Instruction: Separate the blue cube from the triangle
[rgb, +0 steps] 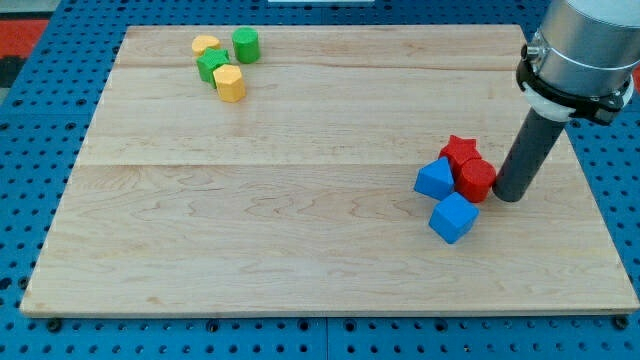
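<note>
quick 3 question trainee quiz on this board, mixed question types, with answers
1. True or false: my tip touches the blue cube.
2. Which block lies nearest my tip? A) blue triangle B) red cylinder C) red star
3. Fill in: the green and yellow blocks sit at the view's top ____.

Key: 1 false, it stands just right of the red cylinder. 2 B. 3 left.

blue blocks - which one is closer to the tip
The blue cube, lower of the two, sits slightly nearer my tip. The blue triangle lies farther left, beside the red blocks.
</note>
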